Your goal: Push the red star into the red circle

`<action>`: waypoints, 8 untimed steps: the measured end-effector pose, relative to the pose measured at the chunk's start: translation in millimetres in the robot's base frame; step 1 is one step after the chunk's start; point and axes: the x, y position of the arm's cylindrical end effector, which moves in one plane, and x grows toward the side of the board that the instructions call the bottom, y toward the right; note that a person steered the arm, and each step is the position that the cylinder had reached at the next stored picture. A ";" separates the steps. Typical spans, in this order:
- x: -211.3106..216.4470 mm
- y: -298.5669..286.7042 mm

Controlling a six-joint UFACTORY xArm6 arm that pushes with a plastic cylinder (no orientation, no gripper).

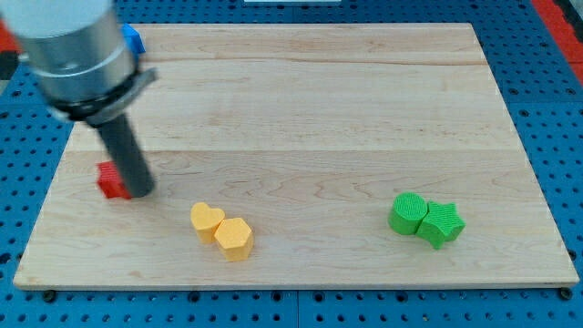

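A red block (pixel 111 180) lies near the view's left edge of the wooden board (pixel 301 100); the rod hides part of it, so I cannot tell its shape. My tip (pixel 139 193) rests on the board touching the red block's right side. No second red block shows. A blue block (pixel 134 39) peeks out behind the arm at the view's top left, mostly hidden.
A yellow heart (pixel 206 220) and a yellow hexagon (pixel 234 238) touch each other at the view's bottom, right of my tip. A green circle (pixel 408 213) and a green star (pixel 442 223) touch at the view's bottom right.
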 end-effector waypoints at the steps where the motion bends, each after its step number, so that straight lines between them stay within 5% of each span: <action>1: 6.7 -54.5; 4: -2.6 -95.1; 8: -22.0 14.6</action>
